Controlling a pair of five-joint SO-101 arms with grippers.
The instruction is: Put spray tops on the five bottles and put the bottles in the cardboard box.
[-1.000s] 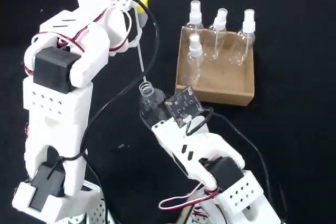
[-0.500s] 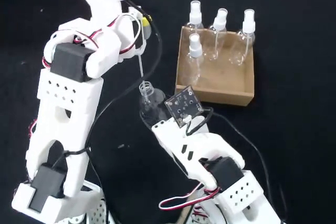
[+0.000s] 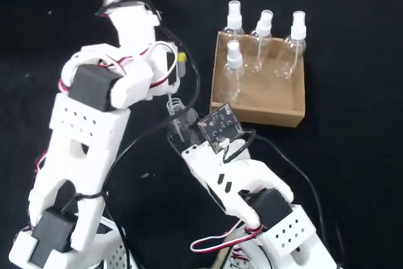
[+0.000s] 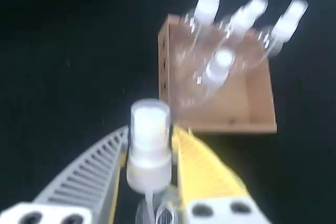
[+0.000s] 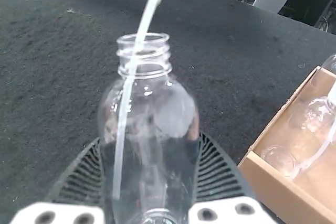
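Now my left gripper [image 4: 150, 132] clamps the spray top [image 4: 150, 153] directly above the upright bottle [image 5: 152, 114] my right gripper [image 5: 150, 148] grasps. Its tube [image 5: 130, 95] seems inside.

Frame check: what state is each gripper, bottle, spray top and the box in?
left gripper: clamped on the spray top
spray top: held above the open bottle, tube inside it, not seated
right gripper: clamped on the open bottle
open bottle: upright, uncapped, outside the box
four bottles: upright in the box, tops on
cardboard box: open-topped, holding those four

Lower half of bottle [image 3: 179, 121] behind wrist camera [image 3: 220, 126]
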